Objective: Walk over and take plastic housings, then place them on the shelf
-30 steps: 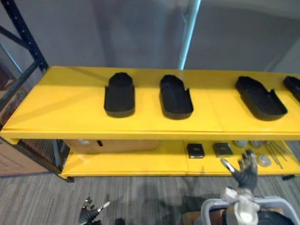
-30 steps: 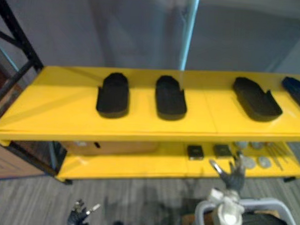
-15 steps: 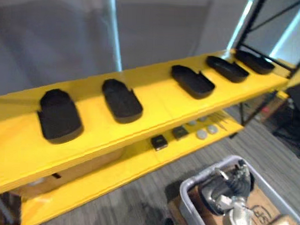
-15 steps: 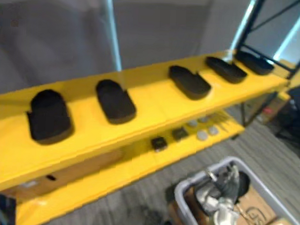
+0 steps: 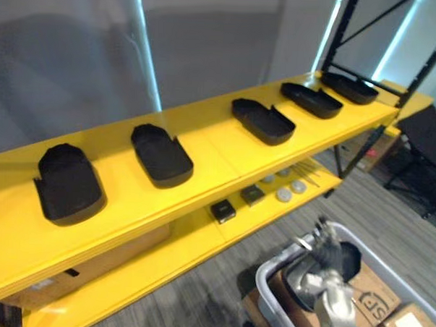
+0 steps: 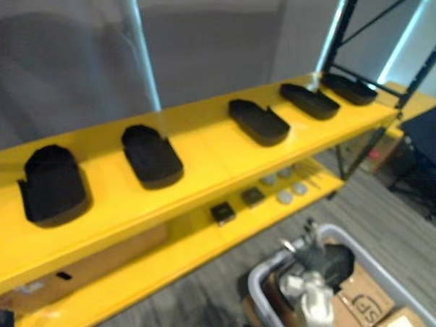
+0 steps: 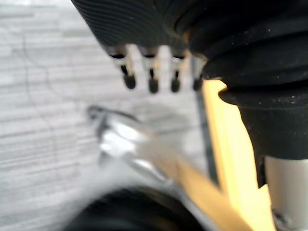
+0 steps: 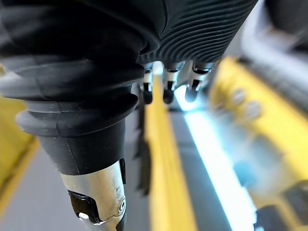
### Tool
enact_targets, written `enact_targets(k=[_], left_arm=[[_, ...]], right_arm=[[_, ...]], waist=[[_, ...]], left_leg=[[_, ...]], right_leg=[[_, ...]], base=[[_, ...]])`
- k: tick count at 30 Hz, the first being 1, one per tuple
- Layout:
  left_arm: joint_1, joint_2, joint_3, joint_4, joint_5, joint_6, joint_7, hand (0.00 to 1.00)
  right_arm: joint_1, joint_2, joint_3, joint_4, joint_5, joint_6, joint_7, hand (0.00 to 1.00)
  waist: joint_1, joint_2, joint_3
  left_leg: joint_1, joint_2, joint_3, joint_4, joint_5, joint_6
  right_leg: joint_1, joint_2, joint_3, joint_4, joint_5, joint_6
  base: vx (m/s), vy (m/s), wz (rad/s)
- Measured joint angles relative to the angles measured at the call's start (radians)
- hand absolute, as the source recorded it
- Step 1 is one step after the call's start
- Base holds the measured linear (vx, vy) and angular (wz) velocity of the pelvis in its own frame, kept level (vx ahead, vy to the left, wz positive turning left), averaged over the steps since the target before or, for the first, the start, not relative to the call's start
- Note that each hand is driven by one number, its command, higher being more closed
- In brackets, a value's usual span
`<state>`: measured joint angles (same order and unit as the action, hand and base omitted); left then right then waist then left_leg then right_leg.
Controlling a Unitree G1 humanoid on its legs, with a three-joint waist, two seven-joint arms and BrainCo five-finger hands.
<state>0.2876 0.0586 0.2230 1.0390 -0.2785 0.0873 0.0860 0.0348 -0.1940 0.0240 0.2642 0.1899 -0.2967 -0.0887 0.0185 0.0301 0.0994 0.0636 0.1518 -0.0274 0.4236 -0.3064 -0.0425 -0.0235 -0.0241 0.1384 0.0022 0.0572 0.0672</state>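
Where they line the yellow shelf [image 5: 211, 145], housings [image 5: 160, 155]: black, shallow, round-ended.
Right hand [image 5: 324, 249]: slack, empty, over grey bin [image 5: 270, 273].
Left hand [image 7: 153, 82]: slack, empty.

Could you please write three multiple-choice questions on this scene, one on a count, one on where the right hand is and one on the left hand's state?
1. How many black housings lie on the top shelf?
A. three
B. five
C. seven

2. Where is the right hand?
A. flat on the top shelf
B. at the grey bin on the floor
C. on a wooden table

3. What state is the left hand in?
A. open, holding nothing
B. shut on a housing
C. shut on a cloth

Answers:
1 B: five dark shapes sit in a row along the yellow board.
2 B: the head views show the hand inside the bin's outline, lower than the shelf.
3 A: its wrist view shows straight fingers with floor beyond them.
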Motion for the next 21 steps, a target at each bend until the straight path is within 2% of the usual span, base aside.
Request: enact_targets(k=[1,2,3,4,5,8,9,10,11,12,13,14,15,16,17,18,19,20,21], left_arm=[[0.005,0.003,-0.001,0.001,0.001,-0.015,-0.001,0.00],[-0.012,0.012,-0.009,0.002,0.003,-0.037,-0.004,0.00],[-0.027,0.012,-0.010,0.003,0.004,-0.044,-0.005,0.00],[-0.044,0.013,-0.010,0.002,0.024,-0.063,-0.007,0.00],[-0.052,0.016,-0.010,0.002,0.030,-0.064,-0.006,0.00],[-0.080,0.015,-0.024,0.000,0.093,-0.070,0.003,0.00],[-0.097,0.024,-0.033,-0.017,0.093,-0.089,0.017,0.00],[-0.099,0.025,-0.033,-0.023,0.091,-0.090,0.020,0.00],[-0.100,0.036,-0.035,-0.049,0.086,-0.088,0.022,0.00],[-0.101,0.046,-0.036,-0.064,0.081,-0.086,0.022,0.00],[-0.100,0.065,-0.028,-0.084,0.075,-0.084,0.021,0.00],[-0.102,0.063,-0.024,-0.077,0.054,-0.084,0.018,0.00],[-0.102,0.070,-0.025,-0.078,0.050,-0.084,0.015,0.00],[-0.097,0.087,-0.028,-0.076,0.050,-0.083,0.009,0.00],[-0.085,0.099,-0.028,-0.076,0.051,-0.084,-0.003,0.00],[-0.076,0.102,-0.029,-0.076,0.052,-0.083,-0.009,0.00],[-0.055,0.102,-0.030,-0.076,0.053,-0.083,-0.017,0.00],[-0.022,0.108,-0.029,-0.074,0.054,-0.080,-0.024,0.00],[-0.013,0.109,-0.023,-0.067,0.056,-0.074,-0.024,0.00]], right_arm=[[-0.009,-0.002,-0.002,-0.003,0.013,-0.004,-0.002,0.00],[-0.013,-0.009,-0.011,-0.003,0.025,-0.003,-0.009,0.00],[-0.012,-0.010,-0.019,0.001,0.032,-0.003,-0.014,0.00],[-0.004,-0.007,-0.019,0.010,0.033,0.001,-0.024,0.00],[0.009,-0.006,-0.019,0.010,0.034,0.001,-0.024,0.00],[0.064,0.002,-0.038,0.007,0.079,0.000,-0.015,0.00],[0.107,0.019,-0.041,-0.011,0.098,-0.002,0.007,0.00],[0.116,0.022,-0.040,-0.014,0.098,-0.004,0.013,0.00],[0.144,0.037,-0.038,-0.016,0.098,-0.006,0.032,0.00],[0.152,0.050,-0.035,-0.016,0.096,-0.006,0.038,0.00],[0.153,0.075,-0.021,-0.016,0.089,-0.012,0.042,0.00],[0.136,0.083,-0.003,-0.016,0.075,-0.014,0.040,0.00],[0.134,0.088,0.003,-0.016,0.067,-0.018,0.035,0.00],[0.134,0.092,0.019,-0.016,0.058,-0.032,0.017,0.00],[0.133,0.092,0.034,-0.016,0.050,-0.051,-0.007,0.00],[0.129,0.093,0.043,-0.016,0.050,-0.055,-0.021,0.00],[0.120,0.096,0.059,-0.015,0.051,-0.055,-0.044,0.00],[0.112,0.107,0.082,-0.008,0.051,-0.053,-0.065,0.00],[0.105,0.114,0.087,-0.006,0.051,-0.051,-0.074,0.00]], waist=[[-0.004,0.004,-0.007],[-0.014,-0.006,-0.008],[-0.016,-0.013,0.001],[-0.007,-0.018,0.019],[-0.010,-0.017,0.019],[-0.036,-0.010,0.058],[-0.039,-0.018,0.072],[-0.042,-0.026,0.075],[-0.058,-0.041,0.077],[-0.060,-0.053,0.076],[-0.055,-0.068,0.072],[-0.052,-0.037,0.086],[-0.053,-0.034,0.085],[-0.045,-0.033,0.084],[-0.023,-0.039,0.080],[-0.013,-0.044,0.077],[-0.003,-0.057,0.069],[0.001,-0.082,0.050],[0.009,-0.090,0.040]], left_leg=[[0.008,-0.011,0.017,-0.066,-0.012,-0.008],[0.009,-0.021,0.028,-0.117,-0.034,-0.042],[0.007,-0.026,0.033,-0.129,-0.039,-0.051],[0.008,-0.043,0.048,-0.125,-0.035,-0.044],[0.012,-0.051,0.059,-0.124,-0.035,-0.044],[0.081,-0.073,0.115,-0.151,-0.035,-0.031],[0.094,-0.093,0.153,-0.150,-0.038,-0.019],[0.092,-0.095,0.157,-0.147,-0.040,-0.015],[0.073,-0.099,0.177,-0.116,-0.045,-0.006],[0.058,-0.102,0.187,-0.101,-0.042,0.002],[0.033,-0.086,0.223,-0.095,-0.034,0.017],[0.024,-0.038,0.241,-0.106,-0.026,0.013],[0.021,-0.022,0.238,-0.109,-0.015,0.008],[0.022,0.006,0.228,-0.119,-0.001,-0.006],[0.021,0.027,0.229,-0.121,0.008,-0.018],[0.018,0.033,0.228,-0.123,0.013,-0.026],[0.006,0.038,0.234,-0.127,0.022,-0.039],[-0.019,0.035,0.255,-0.126,0.036,-0.057],[-0.029,0.037,0.266,-0.130,0.045,-0.071]], right_leg=[[-0.030,-0.012,-0.008,-0.004,0.011,0.007],[-0.063,-0.029,-0.015,0.005,0.046,0.047],[-0.077,-0.033,-0.012,0.008,0.063,0.069],[-0.089,-0.043,-0.018,0.012,0.086,0.062],[-0.091,-0.050,-0.020,0.014,0.088,0.061],[-0.108,-0.061,-0.020,0.094,0.088,0.060],[-0.118,-0.084,-0.083,0.103,0.089,0.060],[-0.117,-0.088,-0.092,0.098,0.091,0.062],[-0.114,-0.096,-0.094,0.066,0.120,0.053],[-0.114,-0.099,-0.093,0.043,0.139,0.038],[-0.119,-0.104,-0.145,-0.002,0.094,-0.008],[-0.158,-0.101,-0.235,0.118,0.034,-0.060],[-0.175,-0.110,-0.262,0.219,0.011,-0.080],[-0.169,-0.141,-0.298,0.392,-0.034,-0.089],[-0.143,-0.176,-0.304,0.494,-0.077,-0.084],[-0.125,-0.196,-0.303,0.519,-0.090,-0.089],[-0.098,-0.238,-0.302,0.536,-0.096,-0.088],[-0.082,-0.291,-0.300,0.506,-0.033,-0.089],[-0.087,-0.280,-0.300,0.465,-0.034,-0.058]], base=[[0.01,0.222,-0.29],[0.02,0.177,-0.16],[-0.02,0.182,-0.27],[-0.05,0.122,-0.38],[-0.05,0.178,-0.55],[-0.07,0.104,-0.60],[-0.16,0.040,-0.58],[-0.21,0.053,-0.54],[-0.15,0.047,-0.19],[-0.22,0.035,-0.42],[-0.22,-0.017,-0.55],[-0.20,-0.026,-0.46],[-0.11,-0.036,-0.09],[-0.06,-0.055,0.12],[-0.04,-0.088,0.06],[-0.02,-0.155,-0.17],[0.02,-0.223,-0.38],[0.02,-0.246,-0.55],[0.02,-0.258,-0.88]])
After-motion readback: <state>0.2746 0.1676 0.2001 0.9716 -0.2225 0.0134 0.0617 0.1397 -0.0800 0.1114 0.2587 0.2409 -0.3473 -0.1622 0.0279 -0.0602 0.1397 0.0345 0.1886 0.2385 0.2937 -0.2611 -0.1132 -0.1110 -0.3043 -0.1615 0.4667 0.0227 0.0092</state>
